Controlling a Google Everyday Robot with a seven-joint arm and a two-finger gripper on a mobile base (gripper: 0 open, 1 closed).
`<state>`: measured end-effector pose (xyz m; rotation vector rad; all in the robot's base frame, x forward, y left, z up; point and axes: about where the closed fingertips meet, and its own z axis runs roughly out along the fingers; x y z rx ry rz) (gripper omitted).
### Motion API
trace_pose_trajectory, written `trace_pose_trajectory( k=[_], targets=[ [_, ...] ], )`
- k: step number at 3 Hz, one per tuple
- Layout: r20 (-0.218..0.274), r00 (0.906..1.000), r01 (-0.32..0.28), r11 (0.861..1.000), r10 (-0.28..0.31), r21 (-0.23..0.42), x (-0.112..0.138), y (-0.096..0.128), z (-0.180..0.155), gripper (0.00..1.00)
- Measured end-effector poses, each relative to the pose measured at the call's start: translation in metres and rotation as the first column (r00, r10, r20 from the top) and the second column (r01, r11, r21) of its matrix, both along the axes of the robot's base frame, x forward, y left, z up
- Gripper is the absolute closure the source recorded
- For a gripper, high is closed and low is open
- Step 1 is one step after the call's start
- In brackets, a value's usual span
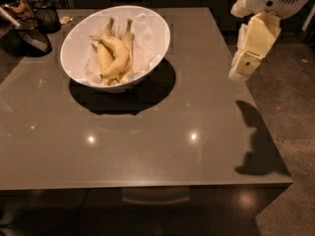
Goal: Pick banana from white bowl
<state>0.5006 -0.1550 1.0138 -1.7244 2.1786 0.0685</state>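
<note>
Dim room, glossy grey tabletop (147, 146). Bananas (115, 58) overlap inside white bowl (78, 38), far left. Gripper (242, 69) hangs past the right edge, well apart, fully open. Risk: grasp drags a neighbour or tips the bowl.
</note>
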Motion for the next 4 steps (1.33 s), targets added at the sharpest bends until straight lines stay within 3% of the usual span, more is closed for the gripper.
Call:
trace_pose_trajectory(
  k=[2,3,4],
  targets=[
    [0.016,0.9987,0.046,0.994,-0.048,0.100,-0.001,0.023,0.008,0.00],
    [-0.029,0.9968,0.077,0.988,-0.074,0.132,-0.001,0.040,-0.004,0.00],
    [-0.075,0.9911,0.118,0.986,-0.110,0.120,0.001,0.058,-0.024,0.00]
  ],
)
